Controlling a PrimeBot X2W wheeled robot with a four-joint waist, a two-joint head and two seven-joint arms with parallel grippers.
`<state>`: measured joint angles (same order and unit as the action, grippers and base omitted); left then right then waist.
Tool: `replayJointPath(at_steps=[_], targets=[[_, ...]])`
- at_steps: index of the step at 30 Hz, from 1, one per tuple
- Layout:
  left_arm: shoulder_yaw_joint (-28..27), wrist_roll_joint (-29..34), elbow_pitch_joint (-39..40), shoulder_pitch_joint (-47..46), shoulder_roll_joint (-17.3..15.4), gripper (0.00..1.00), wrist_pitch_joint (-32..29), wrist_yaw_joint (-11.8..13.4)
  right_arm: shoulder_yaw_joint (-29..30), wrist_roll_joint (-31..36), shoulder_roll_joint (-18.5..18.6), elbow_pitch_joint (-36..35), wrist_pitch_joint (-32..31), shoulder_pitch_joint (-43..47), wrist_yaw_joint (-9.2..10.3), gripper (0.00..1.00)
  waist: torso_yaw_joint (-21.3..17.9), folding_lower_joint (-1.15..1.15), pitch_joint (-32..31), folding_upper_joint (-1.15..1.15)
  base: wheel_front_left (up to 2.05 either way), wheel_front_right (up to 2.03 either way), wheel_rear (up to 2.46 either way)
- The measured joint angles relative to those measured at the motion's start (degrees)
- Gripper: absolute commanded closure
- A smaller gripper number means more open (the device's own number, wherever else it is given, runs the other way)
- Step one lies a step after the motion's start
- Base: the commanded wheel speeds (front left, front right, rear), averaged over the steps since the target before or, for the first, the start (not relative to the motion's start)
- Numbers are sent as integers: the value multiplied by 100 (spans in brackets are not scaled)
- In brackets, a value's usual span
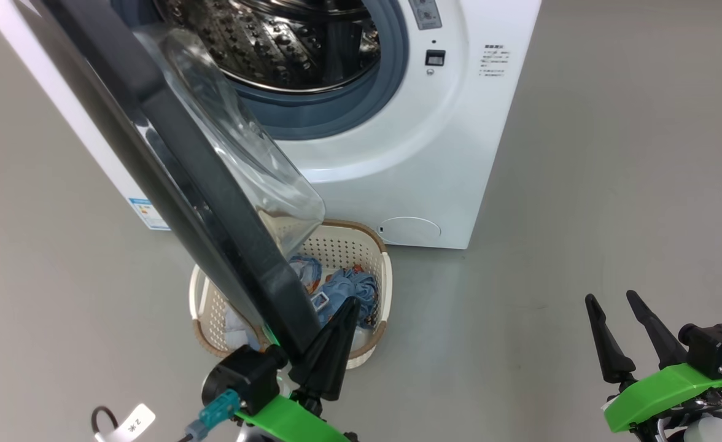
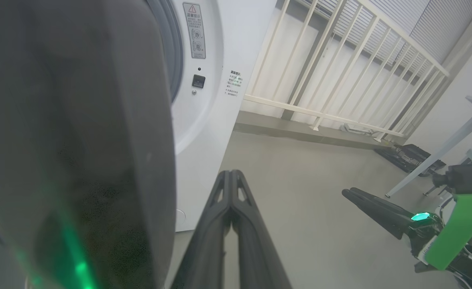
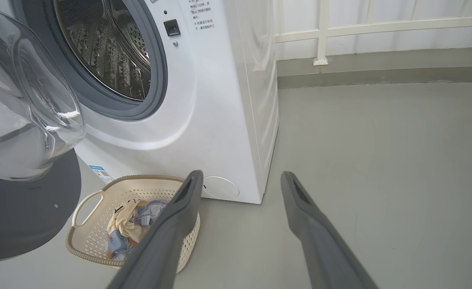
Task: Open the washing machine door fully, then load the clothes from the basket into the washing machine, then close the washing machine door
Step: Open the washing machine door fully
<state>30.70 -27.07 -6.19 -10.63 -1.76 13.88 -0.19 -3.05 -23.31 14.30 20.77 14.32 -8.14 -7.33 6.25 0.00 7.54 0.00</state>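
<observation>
Standing open, the washing machine door (image 1: 177, 153) overhangs the basket (image 1: 387, 276) holding the clothes (image 1: 352, 288) (blue and cream). The left end effector (image 1: 347, 307) — fingers pressed together — sits at the door's lower rim; the right end effector (image 1: 613, 302) is spread wide.

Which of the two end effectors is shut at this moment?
The left end effector: its fingers are pressed together beside the black rim of the washing machine door. The right end effector stands open over the floor, holding nothing.

One washing machine door (image 1: 213, 202) — black-rimmed, swung open, just beside left fingers (image 1: 330, 350); basket (image 1: 380, 258) holding blue clothes (image 1: 352, 291) beyond them; white washing machine (image 1: 410, 153) farther — drum exposed.
</observation>
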Motion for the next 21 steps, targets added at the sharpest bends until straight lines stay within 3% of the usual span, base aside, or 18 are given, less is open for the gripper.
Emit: replayJointPath(at_steps=[21], targets=[[-71, 1, 479, 389, -78, 100, 25, 219, -86, 0, 76, -38, 0, 0, 0, 0, 482, 0, -15, 0, 0, 0, 0]])
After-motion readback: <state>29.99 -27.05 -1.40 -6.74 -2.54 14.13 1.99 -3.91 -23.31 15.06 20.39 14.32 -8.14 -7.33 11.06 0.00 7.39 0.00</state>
